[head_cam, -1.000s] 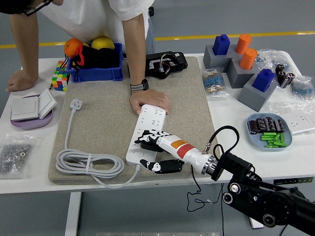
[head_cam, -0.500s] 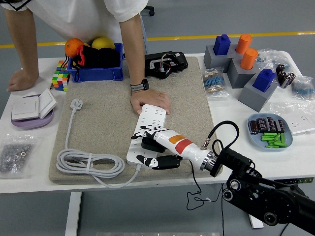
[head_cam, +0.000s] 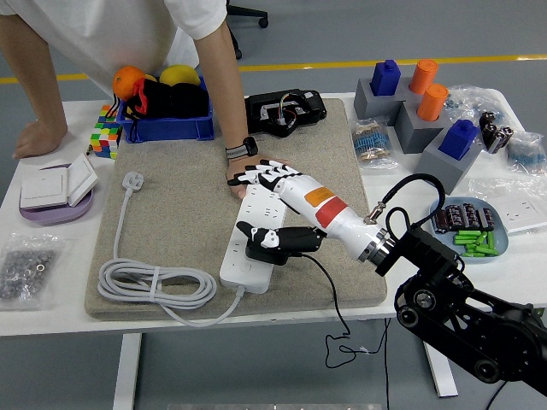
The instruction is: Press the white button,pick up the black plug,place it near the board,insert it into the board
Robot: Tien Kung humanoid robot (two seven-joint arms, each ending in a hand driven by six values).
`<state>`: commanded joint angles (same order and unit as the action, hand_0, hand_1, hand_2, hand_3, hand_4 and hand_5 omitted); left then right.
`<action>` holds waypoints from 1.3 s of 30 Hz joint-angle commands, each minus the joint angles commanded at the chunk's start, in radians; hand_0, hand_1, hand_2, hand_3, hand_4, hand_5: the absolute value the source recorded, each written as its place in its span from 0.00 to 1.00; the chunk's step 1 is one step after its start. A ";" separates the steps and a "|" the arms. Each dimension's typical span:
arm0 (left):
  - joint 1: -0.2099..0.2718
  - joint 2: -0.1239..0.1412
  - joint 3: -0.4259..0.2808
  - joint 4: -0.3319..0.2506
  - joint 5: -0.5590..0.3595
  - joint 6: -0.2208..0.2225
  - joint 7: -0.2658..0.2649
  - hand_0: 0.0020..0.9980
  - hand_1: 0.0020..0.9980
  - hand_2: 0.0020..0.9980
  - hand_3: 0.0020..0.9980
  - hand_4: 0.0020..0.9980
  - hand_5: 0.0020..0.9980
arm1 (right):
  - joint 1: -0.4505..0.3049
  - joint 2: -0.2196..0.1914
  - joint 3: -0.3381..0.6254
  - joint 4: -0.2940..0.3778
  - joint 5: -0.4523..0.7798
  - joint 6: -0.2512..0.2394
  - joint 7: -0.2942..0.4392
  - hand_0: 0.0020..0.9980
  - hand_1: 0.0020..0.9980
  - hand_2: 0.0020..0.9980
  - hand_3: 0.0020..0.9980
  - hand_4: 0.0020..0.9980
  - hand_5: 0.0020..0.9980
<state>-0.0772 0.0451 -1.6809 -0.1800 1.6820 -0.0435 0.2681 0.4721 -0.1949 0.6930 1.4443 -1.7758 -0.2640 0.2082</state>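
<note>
Far left of the white bench (head_cam: 513,286) there's a clear bag of small metal bits (head_cam: 26,267) near the front edge, and behind it a white wall switch on a purple disc (head_cam: 55,192). A person (head_cam: 128,34) leans in from the far side, one hand (head_cam: 38,137) planted on the bench at the left, next to a multicoloured puzzle cube (head_cam: 105,132) and a blue plastic bin (head_cam: 167,115) with an orange and something yellow in it.

On the big tan felt mat (head_cam: 184,201) sits a white three-pin plug (head_cam: 132,181), its grey cable coiled (head_cam: 154,286) toward the front and running into the near end of the long white power strip (head_cam: 256,235), which lies diagonally across the middle of the mat. The person's other hand (head_cam: 239,178), wearing a wristwatch, is pressed on the strip's far end.

The robot's right hand (head_cam: 269,209), white shell with black fingers (head_cam: 248,177), hangs right over the strip. The upper fingers are stretched out and spread apart, reaching almost to the person's hand. The black plug (head_cam: 278,242) sits under the palm on top of the strip, thumb well above it, with its thin black cord trailing off the front edge. It's not gripped, just resting.

Further right: a black electronics box (head_cam: 286,109), grey blocks with blue and orange pegs (head_cam: 419,107), and a blue dish of green and dark parts (head_cam: 468,229).
</note>
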 joint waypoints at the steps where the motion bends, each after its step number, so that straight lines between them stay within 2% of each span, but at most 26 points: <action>1: 0.000 0.000 -0.002 0.000 0.002 0.000 0.000 0.63 0.63 0.64 0.69 0.59 0.37 | -0.011 -0.003 0.029 0.012 -0.008 0.000 -0.008 0.99 0.89 0.86 0.82 0.74 0.65; 3: -0.001 0.000 -0.003 0.000 0.002 0.000 -0.001 0.63 0.63 0.64 0.69 0.59 0.37 | -0.025 -0.009 0.075 0.025 -0.016 -0.001 -0.014 0.99 0.89 0.86 0.82 0.74 0.65; 4: -0.002 0.000 -0.002 0.000 0.000 0.000 -0.001 0.63 0.63 0.64 0.69 0.59 0.37 | -0.033 -0.013 0.098 0.031 -0.018 -0.003 -0.015 0.92 0.83 0.81 0.78 0.82 0.59; 12: -0.001 -0.003 -0.007 0.000 0.007 -0.001 -0.003 0.63 0.63 0.64 0.69 0.59 0.37 | -0.105 -0.043 0.256 0.049 -0.014 -0.008 -0.017 0.90 0.81 0.79 0.76 0.84 0.57; 22: -0.015 -0.003 0.015 0.000 -0.008 -0.001 -0.003 0.62 0.63 0.64 0.69 0.59 0.37 | -0.241 -0.061 0.424 0.067 0.020 -0.006 -0.023 0.90 0.81 0.79 0.77 0.85 0.59; 28: -0.016 -0.004 0.022 0.000 -0.012 -0.003 -0.001 0.62 0.63 0.64 0.69 0.59 0.37 | -0.304 -0.067 0.485 0.075 0.023 0.006 -0.033 0.90 0.81 0.79 0.77 0.85 0.59; 39: -0.028 0.009 0.039 0.000 -0.013 -0.004 -0.002 0.63 0.63 0.64 0.69 0.59 0.37 | -0.352 -0.043 0.580 0.099 0.004 0.025 -0.049 0.91 0.82 0.80 0.77 0.83 0.59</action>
<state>-0.1053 0.0538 -1.6422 -0.1800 1.6689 -0.0474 0.2662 0.1205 -0.2377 1.2735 1.5432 -1.7716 -0.2386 0.1591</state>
